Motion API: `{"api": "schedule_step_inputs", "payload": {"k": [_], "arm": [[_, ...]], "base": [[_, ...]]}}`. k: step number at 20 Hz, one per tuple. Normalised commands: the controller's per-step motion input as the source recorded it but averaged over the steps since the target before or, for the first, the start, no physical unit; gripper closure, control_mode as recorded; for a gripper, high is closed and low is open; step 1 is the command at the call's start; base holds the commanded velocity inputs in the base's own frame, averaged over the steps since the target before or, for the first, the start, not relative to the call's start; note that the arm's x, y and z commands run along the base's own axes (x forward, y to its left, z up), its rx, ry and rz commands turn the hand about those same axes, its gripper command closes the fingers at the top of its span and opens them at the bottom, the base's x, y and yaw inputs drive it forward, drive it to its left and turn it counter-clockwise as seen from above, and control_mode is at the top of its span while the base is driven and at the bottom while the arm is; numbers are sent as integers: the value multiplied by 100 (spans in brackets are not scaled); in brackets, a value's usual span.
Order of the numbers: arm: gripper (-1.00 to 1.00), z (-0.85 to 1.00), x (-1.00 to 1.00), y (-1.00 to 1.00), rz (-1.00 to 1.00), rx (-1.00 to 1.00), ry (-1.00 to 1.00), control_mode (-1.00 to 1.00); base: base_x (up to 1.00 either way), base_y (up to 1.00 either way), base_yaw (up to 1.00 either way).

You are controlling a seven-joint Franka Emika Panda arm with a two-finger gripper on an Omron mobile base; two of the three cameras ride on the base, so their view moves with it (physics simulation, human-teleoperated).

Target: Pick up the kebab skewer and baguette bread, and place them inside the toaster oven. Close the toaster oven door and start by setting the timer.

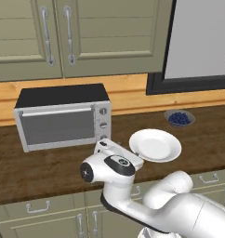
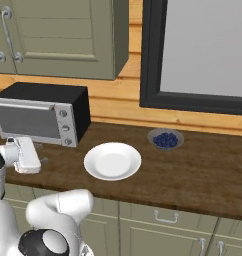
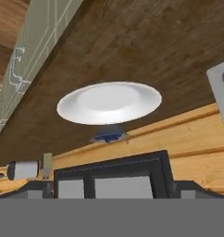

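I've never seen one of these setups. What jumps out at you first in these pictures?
First comes the white robot arm, curling up from the bottom with its hand near the toaster oven. That silver oven sits at the left of the wooden counter, its door shut. Beside it lies a bare white plate, and farther right a small bowl of blueberries.

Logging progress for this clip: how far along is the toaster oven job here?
Looks done: the toaster oven door is shut and the white plate lies bare, with no skewer or bread in sight; the glass hides the oven's inside. In hand: the gripper sits on the knob side of the toaster oven, its jaws hidden. Left: setting the timer, whose state I cannot tell.
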Motion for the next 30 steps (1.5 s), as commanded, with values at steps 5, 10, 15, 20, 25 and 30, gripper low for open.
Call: {"api": "schedule_step_inputs", "payload": {"k": [5, 10, 15, 20, 25, 30], "arm": [[-100, -7, 24, 0, 16, -14, 5, -100], [-100, -15, 28, 0, 21, -13, 0, -100], [-100, -6, 27, 0, 18, -11, 0, -100], [-100, -3, 33, 2, 6, -6, 2, -100], [-100, -15, 14, 1, 0, -6, 3, -100], [-100, -26, 20, 12, 0, -4, 3, -100]], "base": [[0, 0, 0], [0, 0, 0], [0, 0, 0], [0, 0, 0], [0, 0, 0], [0, 0, 0]]}}
